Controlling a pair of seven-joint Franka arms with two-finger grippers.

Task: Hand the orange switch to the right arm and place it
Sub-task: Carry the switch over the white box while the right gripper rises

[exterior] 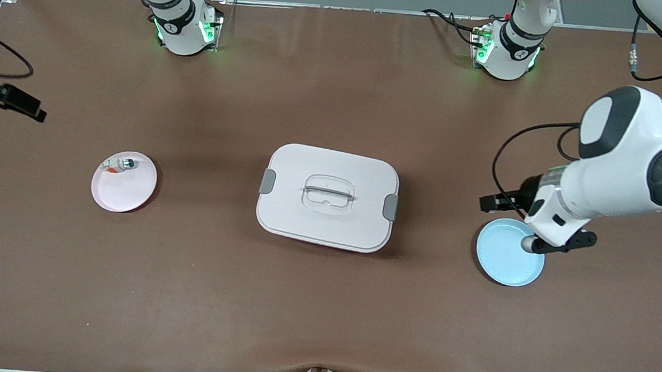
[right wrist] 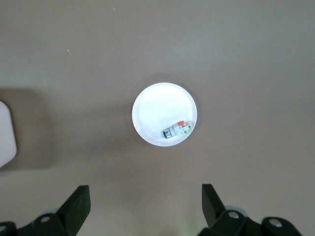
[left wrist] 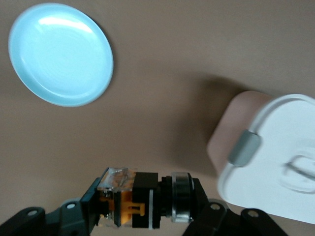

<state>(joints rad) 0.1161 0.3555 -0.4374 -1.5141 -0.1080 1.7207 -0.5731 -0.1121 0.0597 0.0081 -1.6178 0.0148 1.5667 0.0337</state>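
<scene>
The orange switch (left wrist: pixel 140 199), a small black part with an orange band and a silver ring, lies crosswise between my left gripper's (left wrist: pixel 142 201) fingers, which are shut on it. In the front view the left gripper (exterior: pixel 532 244) hangs over the edge of a light blue plate (exterior: pixel 501 258) with nothing on it. My right gripper (right wrist: pixel 145 196) is open and empty, high above the table beside a pale pink plate (right wrist: pixel 157 105). Only a black part of the right hand (exterior: pixel 26 108) shows at the front view's edge.
A white lidded box (exterior: pixel 327 196) with grey clips stands mid-table, between the two plates; it also shows in the left wrist view (left wrist: pixel 275 162). The pink plate (exterior: pixel 121 191) holds a small grey-and-orange part (exterior: pixel 126 163), also seen in the right wrist view (right wrist: pixel 176 130).
</scene>
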